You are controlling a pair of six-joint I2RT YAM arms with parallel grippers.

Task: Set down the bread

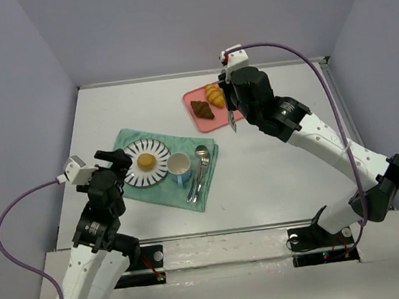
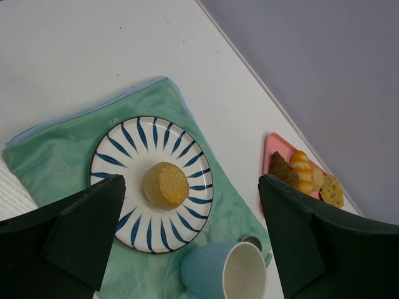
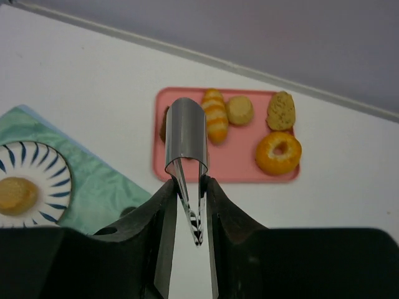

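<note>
The bread [image 1: 145, 160], a small round golden-yellow bun, sits in the middle of the white plate with blue stripes [image 1: 157, 148]; it also shows in the left wrist view [image 2: 166, 185] and at the left edge of the right wrist view [image 3: 15, 194]. My left gripper [image 1: 118, 166] is open and empty, hovering over the plate's near-left side with the bun ahead of and below its jaws [image 2: 190, 180]. My right gripper [image 1: 231, 113] is shut on metal tongs [image 3: 186, 146] and held above the table in front of the pink tray [image 3: 237, 156].
The plate lies on a green cloth [image 1: 123, 140] with a blue cup [image 1: 180, 167] and a spoon and fork [image 1: 200, 165] to its right. The pink tray [image 1: 192, 95] holds a dark croissant [image 1: 201, 109], a striped roll [image 3: 214, 115], a pale bun [image 3: 239, 109], a brown pastry [image 3: 281, 110] and an orange donut [image 3: 278, 152].
</note>
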